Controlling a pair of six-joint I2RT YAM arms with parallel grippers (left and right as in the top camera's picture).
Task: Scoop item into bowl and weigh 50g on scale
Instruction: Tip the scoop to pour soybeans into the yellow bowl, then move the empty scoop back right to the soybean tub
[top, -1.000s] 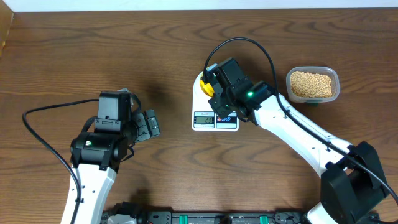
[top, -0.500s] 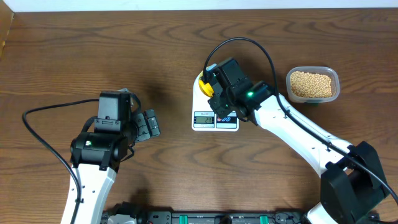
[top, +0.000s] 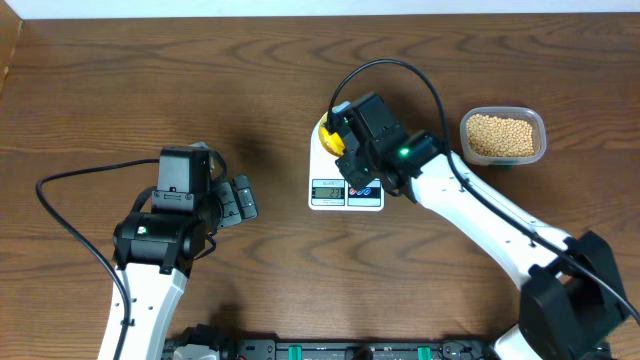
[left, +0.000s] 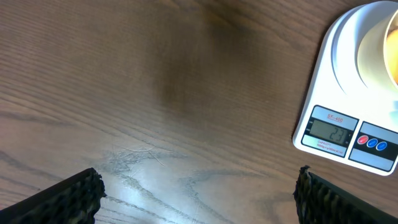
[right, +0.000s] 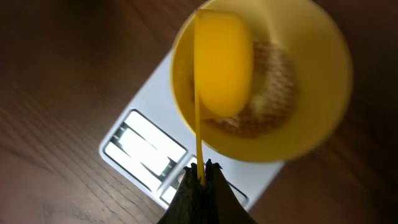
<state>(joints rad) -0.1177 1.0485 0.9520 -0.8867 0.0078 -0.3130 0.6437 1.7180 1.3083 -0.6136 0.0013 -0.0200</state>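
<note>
My right gripper (right: 202, 171) is shut on the thin handle of a bright yellow scoop (right: 224, 62). The scoop hangs tilted over the pale yellow bowl (right: 314, 134), and no beans show on the face turned to me. A layer of tan beans (right: 273, 93) lies in the bowl's bottom. The bowl stands on the white scale (top: 345, 192), whose lit display (left: 329, 129) and coloured buttons face the front. In the overhead view the right gripper (top: 350, 140) covers most of the bowl. My left gripper (left: 199, 186) is open over bare wood, left of the scale (left: 339, 68).
A clear plastic tub (top: 537, 123) full of beans (top: 502, 136) stands right of the scale at the back. The left arm (top: 175, 215) rests over the wooden table (top: 270, 80) at the left. A cable loops above the right arm.
</note>
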